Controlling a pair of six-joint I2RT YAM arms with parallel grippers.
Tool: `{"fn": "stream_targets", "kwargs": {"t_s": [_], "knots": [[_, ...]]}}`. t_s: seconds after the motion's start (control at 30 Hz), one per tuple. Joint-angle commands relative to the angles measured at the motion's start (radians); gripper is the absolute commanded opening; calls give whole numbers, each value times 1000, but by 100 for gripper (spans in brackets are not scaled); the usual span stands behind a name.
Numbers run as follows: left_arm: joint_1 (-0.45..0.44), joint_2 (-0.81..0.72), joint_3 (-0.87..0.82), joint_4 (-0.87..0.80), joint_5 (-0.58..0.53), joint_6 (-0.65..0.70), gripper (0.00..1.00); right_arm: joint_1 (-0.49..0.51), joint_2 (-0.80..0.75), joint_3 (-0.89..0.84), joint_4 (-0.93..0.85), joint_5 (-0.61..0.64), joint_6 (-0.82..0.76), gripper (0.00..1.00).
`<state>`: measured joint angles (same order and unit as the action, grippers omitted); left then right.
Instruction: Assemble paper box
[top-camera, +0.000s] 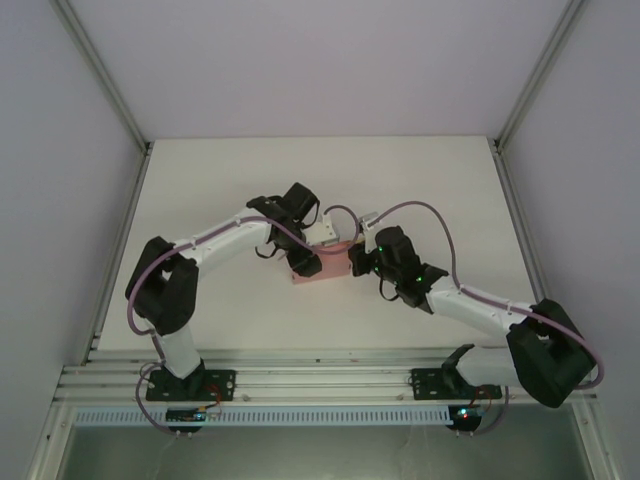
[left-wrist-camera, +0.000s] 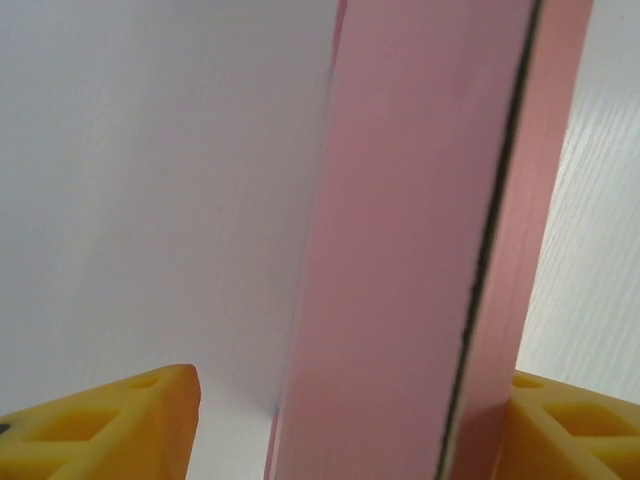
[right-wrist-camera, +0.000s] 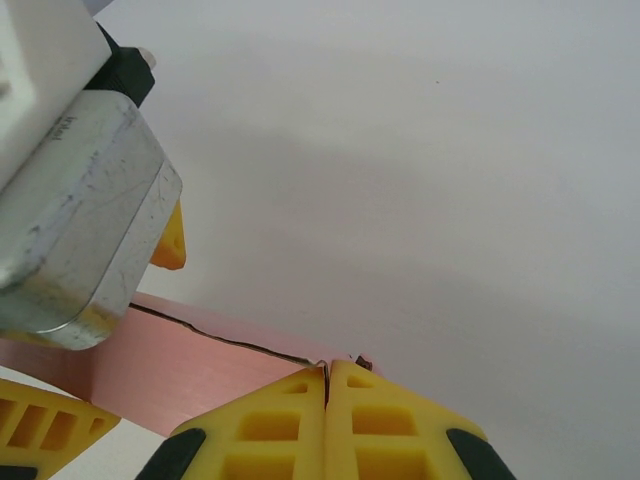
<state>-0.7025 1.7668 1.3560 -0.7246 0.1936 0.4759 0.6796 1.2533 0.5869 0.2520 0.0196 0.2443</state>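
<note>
The pink paper box lies mid-table between my two grippers. In the left wrist view a pink wall of the box stands upright between my left gripper's yellow fingers. It sits close against the right finger, with a wide gap to the left one, so this gripper is open. In the right wrist view my right gripper is shut, pinching a thin edge of the pink box at a corner. From above, the left gripper is at the box's left end and the right gripper at its right end.
The white table has frame rails on both sides and a slotted rail along the near edge. The left gripper's metal body hangs close above the box in the right wrist view. Purple cables loop over both arms.
</note>
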Motion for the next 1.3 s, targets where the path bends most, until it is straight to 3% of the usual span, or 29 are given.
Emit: {"fn": "stream_targets", "kwargs": {"t_s": [0.0, 0.07, 0.1, 0.3, 0.53, 0.83, 1.27], "knots": [[1, -74, 29, 16, -15, -48, 78, 26, 17, -7, -192, 25, -17, 0], [-1, -117, 14, 25, -51, -98, 84, 34, 17, 7, -214, 47, -16, 0], [-2, -142, -1, 37, -79, -130, 92, 37, 19, 18, -228, 59, -10, 0], [2, -311, -109, 35, -285, -450, 94, 48, 37, 79, -316, 105, 35, 0], [-47, -447, -231, -3, -283, -650, 80, 78, 64, 184, -460, 175, 102, 0], [-62, -408, -225, -38, -352, -687, 34, 102, 104, 224, -484, 172, 124, 0], [-58, -373, -222, 22, -333, -629, 30, 108, 101, 225, -485, 154, 118, 0]]}}
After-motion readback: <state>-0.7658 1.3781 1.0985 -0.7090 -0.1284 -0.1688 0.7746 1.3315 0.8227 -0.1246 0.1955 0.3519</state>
